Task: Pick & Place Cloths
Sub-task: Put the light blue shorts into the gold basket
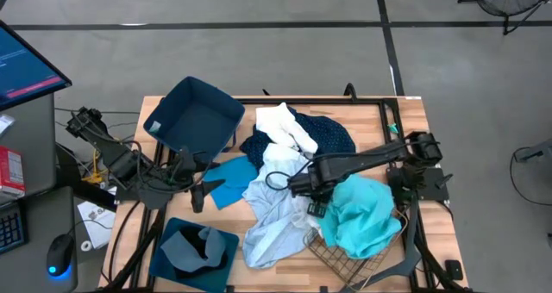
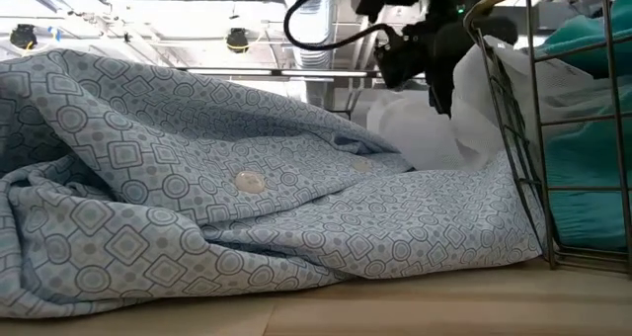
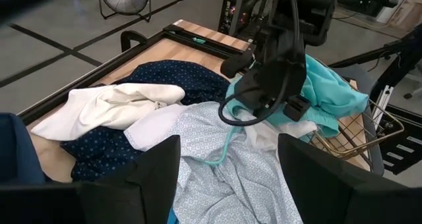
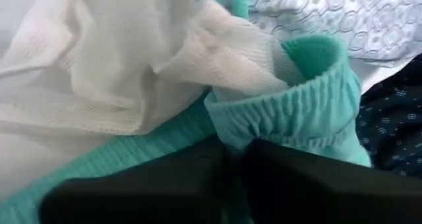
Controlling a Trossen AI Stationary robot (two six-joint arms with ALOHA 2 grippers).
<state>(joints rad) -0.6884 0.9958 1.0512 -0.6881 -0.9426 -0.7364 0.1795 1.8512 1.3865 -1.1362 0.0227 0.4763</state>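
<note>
Little bare wood is left on the table (image 1: 414, 112): only strips along the edges and between the bins and the pile are seen uncovered. The middle is taken up by the cloths, heaped together. A white garment (image 1: 285, 125) is draped over the navy dotted one (image 1: 332, 134) toward the far edge, the pale blue patterned shirt (image 1: 272, 215) is spread down toward the near edge, and a cyan garment (image 1: 366, 215) is piled over the wire basket (image 1: 332, 250) at the near right. A grey cloth (image 1: 194, 246) is seen in the near-left bin (image 1: 168, 267), and a tilted bin (image 1: 194, 112) is crowded against the pile's left side.

The right gripper (image 4: 234, 161) is buried in the heap's centre, its fingers pressed together on a cyan elastic hem (image 4: 297, 112), white mesh fabric touching alongside. The left gripper (image 3: 227, 168) is held part open and empty, just left of the pile.
</note>
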